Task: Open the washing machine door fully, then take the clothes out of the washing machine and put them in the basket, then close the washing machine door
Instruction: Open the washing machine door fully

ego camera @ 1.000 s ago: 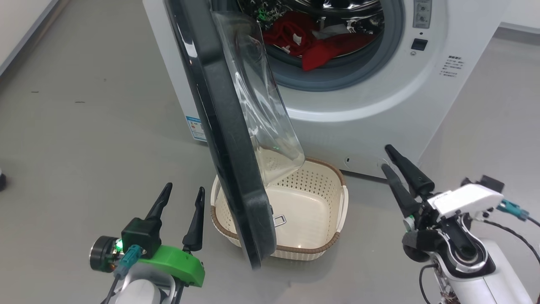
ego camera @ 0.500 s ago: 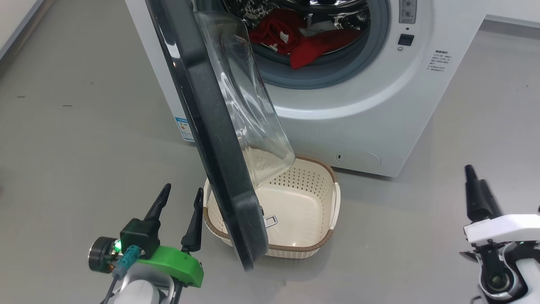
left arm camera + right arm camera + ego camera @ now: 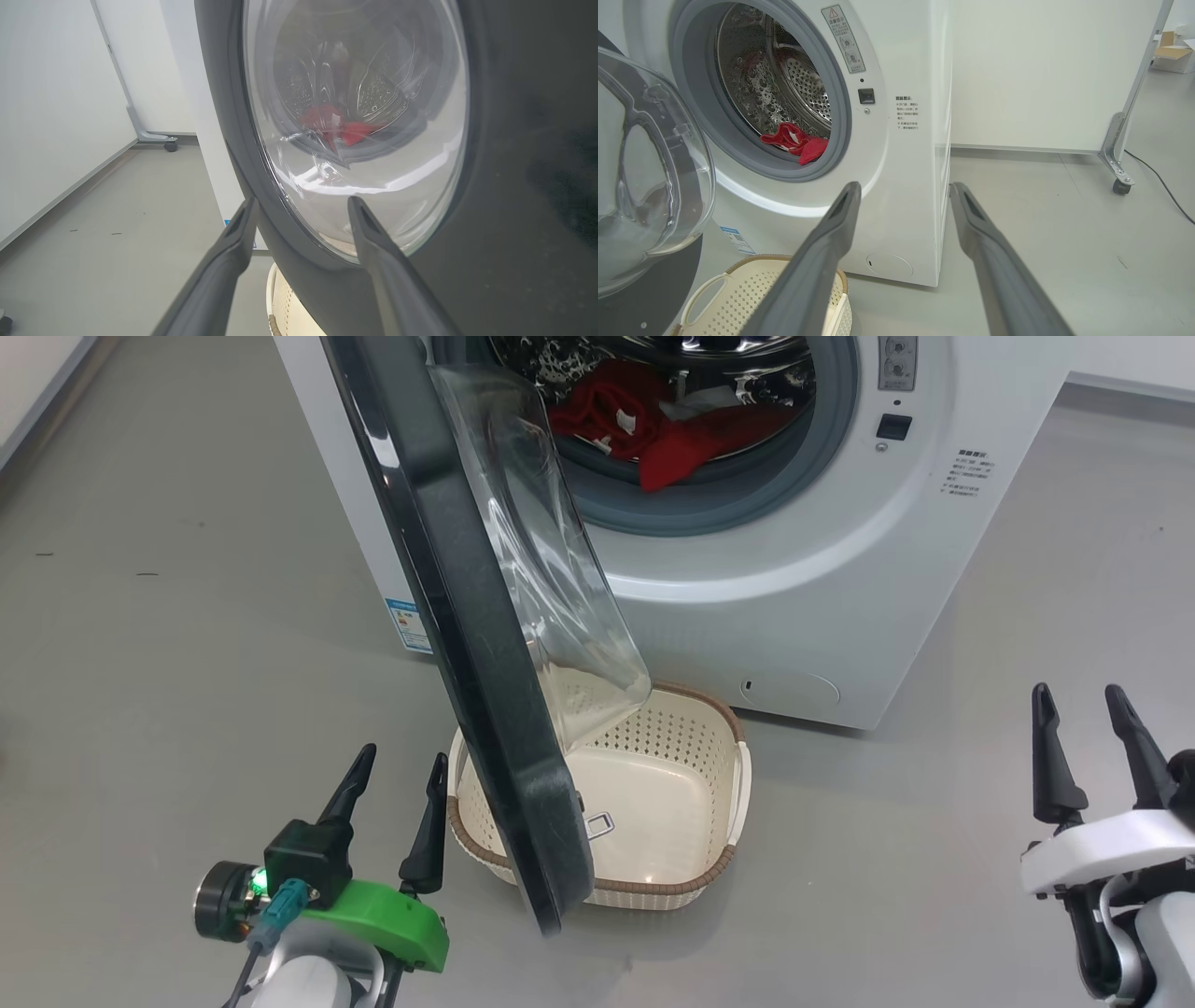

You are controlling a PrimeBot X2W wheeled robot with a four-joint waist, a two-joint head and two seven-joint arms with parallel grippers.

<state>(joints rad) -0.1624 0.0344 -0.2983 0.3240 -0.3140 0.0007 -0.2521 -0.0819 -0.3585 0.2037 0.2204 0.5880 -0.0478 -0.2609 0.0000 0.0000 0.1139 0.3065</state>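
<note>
Step 1: black-rimmed round glass washer door (image 3: 467,644) only half-open; left gripper (image 3: 403,753) & right gripper (image 3: 1075,691) spread, empty. Next prob.: left gripper pushes door wider.

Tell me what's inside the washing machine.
Red clothes with some white fabric lie at the front of the drum. The door covers its left side in the head view; anything under the pile is hidden.

The left hand (image 3: 403,758) has long dark tapered fingers (image 3: 425,840), a bright green bracket (image 3: 383,924) and a teal connector (image 3: 285,901). The right hand (image 3: 1075,695) has a white mount (image 3: 1111,845).
</note>
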